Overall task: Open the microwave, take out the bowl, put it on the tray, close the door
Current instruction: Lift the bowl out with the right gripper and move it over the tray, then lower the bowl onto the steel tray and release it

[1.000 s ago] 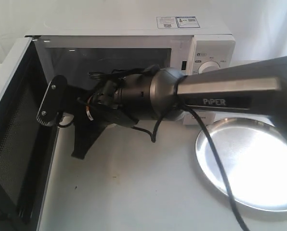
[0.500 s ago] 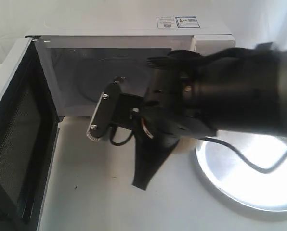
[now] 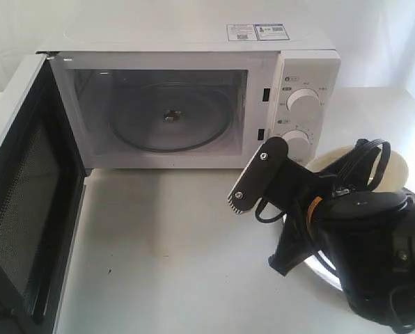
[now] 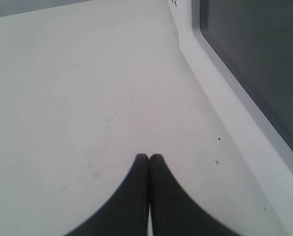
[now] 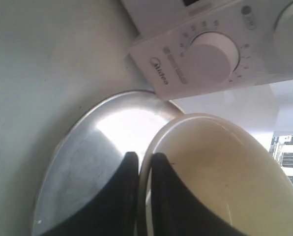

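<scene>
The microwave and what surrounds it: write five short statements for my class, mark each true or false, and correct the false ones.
1. The microwave has two round dials. True.
2. The door is shut. False: the door stands wide open.
3. The bowl sits inside the microwave. False: only the glass turntable is in there; the bowl is outside, over the tray.
4. The right end effector grips the bowl by its rim. True.
5. The left end effector is shut and holds nothing. True.
</scene>
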You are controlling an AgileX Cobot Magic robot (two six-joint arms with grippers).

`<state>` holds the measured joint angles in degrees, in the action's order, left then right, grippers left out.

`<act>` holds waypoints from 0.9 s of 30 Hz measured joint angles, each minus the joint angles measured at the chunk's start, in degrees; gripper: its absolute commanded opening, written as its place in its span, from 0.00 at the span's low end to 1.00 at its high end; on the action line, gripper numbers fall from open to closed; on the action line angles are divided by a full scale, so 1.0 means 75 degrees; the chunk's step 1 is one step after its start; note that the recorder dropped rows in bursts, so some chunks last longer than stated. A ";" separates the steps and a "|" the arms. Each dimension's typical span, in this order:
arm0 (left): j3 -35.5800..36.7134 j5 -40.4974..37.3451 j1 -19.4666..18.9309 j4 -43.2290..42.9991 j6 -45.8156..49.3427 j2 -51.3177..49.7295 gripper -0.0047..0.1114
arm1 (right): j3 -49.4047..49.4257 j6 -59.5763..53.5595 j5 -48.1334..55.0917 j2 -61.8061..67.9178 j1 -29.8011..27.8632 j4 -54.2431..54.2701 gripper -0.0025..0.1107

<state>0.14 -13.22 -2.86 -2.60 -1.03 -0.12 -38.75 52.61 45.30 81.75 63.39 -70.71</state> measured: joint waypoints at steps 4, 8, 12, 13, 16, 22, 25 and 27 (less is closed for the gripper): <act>0.0000 0.0000 0.0000 0.0000 0.0000 0.0000 0.04 | 0.0152 0.0972 -0.0162 0.0240 -0.0358 -0.0903 0.02; 0.0000 0.0000 0.0000 0.0000 0.0000 0.0000 0.04 | 0.0164 0.1180 -0.0299 0.0614 -0.0842 -0.1188 0.03; 0.0000 0.0000 0.0000 0.0000 0.0000 0.0000 0.04 | 0.0164 0.1235 -0.1043 0.1150 -0.1353 -0.1386 0.13; 0.0000 0.0000 0.0000 0.0000 0.0000 0.0000 0.04 | 0.0164 0.1235 -0.1246 0.1275 -0.1412 -0.1503 0.17; 0.0000 0.0000 0.0000 0.0000 0.0000 0.0000 0.04 | 0.0164 0.1235 -0.1392 0.1537 -0.1446 -0.2074 0.30; 0.0000 0.0000 0.0000 0.0000 0.0000 0.0000 0.04 | 0.0164 0.2016 -0.0983 0.1661 -0.1446 -0.3139 0.48; 0.0000 0.0000 0.0000 0.0000 0.0000 0.0000 0.04 | 0.0164 0.2489 -0.0775 0.1645 -0.1446 -0.3526 0.39; 0.0000 0.0000 0.0000 0.0000 0.0000 0.0000 0.04 | 0.0164 0.2752 -0.0932 0.1567 -0.1450 -0.3666 0.28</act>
<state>0.14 -13.22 -2.86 -2.60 -1.03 -0.12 -37.52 73.25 38.31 93.50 52.52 -98.21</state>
